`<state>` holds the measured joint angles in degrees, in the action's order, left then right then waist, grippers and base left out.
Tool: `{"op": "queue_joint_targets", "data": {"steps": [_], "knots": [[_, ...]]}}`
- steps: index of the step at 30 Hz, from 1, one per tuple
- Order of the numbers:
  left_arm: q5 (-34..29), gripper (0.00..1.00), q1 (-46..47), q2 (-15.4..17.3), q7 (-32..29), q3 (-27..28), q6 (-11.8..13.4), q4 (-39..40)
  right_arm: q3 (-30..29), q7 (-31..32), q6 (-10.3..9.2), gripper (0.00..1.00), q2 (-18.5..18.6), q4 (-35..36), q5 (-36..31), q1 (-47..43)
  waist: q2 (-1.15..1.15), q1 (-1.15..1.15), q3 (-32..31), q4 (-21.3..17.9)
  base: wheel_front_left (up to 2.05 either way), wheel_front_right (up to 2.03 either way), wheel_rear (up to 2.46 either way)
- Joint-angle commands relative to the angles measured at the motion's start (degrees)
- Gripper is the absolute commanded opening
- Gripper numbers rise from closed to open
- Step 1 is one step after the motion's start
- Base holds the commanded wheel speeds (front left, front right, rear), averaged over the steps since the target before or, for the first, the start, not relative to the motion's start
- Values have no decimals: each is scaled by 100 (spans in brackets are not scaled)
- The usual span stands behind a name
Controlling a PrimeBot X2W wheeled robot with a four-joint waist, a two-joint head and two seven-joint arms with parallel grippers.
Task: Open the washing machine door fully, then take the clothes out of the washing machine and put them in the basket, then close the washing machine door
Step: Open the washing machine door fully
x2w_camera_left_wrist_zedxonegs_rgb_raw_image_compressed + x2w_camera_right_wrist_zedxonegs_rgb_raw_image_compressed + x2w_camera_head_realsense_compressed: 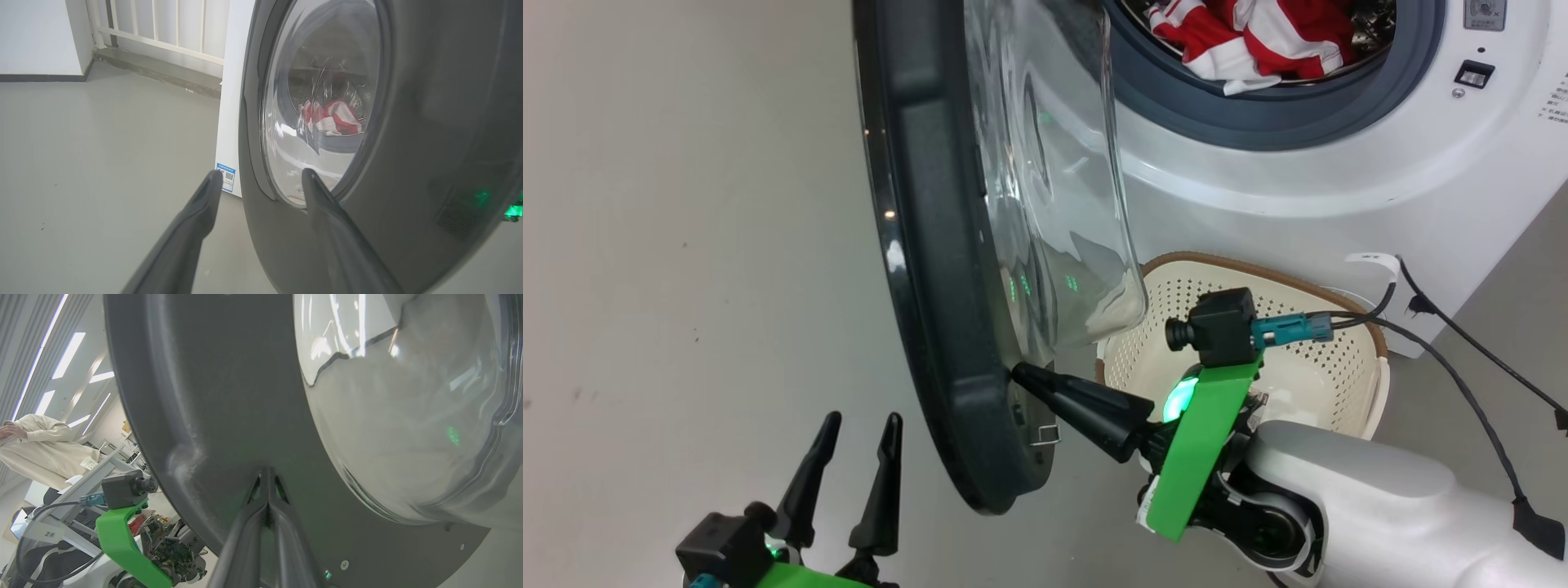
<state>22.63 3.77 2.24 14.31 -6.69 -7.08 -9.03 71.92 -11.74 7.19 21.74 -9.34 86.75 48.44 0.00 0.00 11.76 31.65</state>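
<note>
A white tag on a cable reads roughly "2%"; the second mark is unclear. A blue-and-white sticker with a QR code sits on the washing machine side, its print too small to read. Small lettering on the machine's front is likewise unreadable.

Looks along the left gripper, fingers spread wide with nothing between them. Faces the washing machine door, right fingertip overlapping its glossy black rim just below the glass window. Catches the clothes, red and white, through that glass. Takes in the white side of the washing machine with a blue label, the grey floor and a white railing behind.
</note>
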Motion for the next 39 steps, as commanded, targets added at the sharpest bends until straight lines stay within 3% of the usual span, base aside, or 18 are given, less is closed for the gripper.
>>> {"op": "queue_joint_targets", "data": {"steps": [1,21,23,26,29,39], "knots": [[35,100,122,64,69,224,19,171,-7,8,30,0,-186,128,102,31,0,0,8,3,0,0,0],[-7,100,159,64,69,214,2,144,80,-156,30,2,-68,-41,90,-54,0,0,-104,-36,0,0,0],[-27,100,166,64,69,194,-7,118,74,-196,30,29,-27,-85,83,-106,0,0,-135,-48,0,0,0],[-67,100,184,64,69,157,-19,74,31,-251,30,49,42,-166,64,-216,0,0,-184,-68,0,0,0],[-120,100,206,64,69,139,-30,5,-76,-300,30,98,141,-288,14,-437,0,0,-262,-123,0,0,0],[-185,100,192,64,69,223,-39,-40,-708,-324,30,100,298,-665,-341,-1032,0,0,-349,-419,0,0,0]]}}
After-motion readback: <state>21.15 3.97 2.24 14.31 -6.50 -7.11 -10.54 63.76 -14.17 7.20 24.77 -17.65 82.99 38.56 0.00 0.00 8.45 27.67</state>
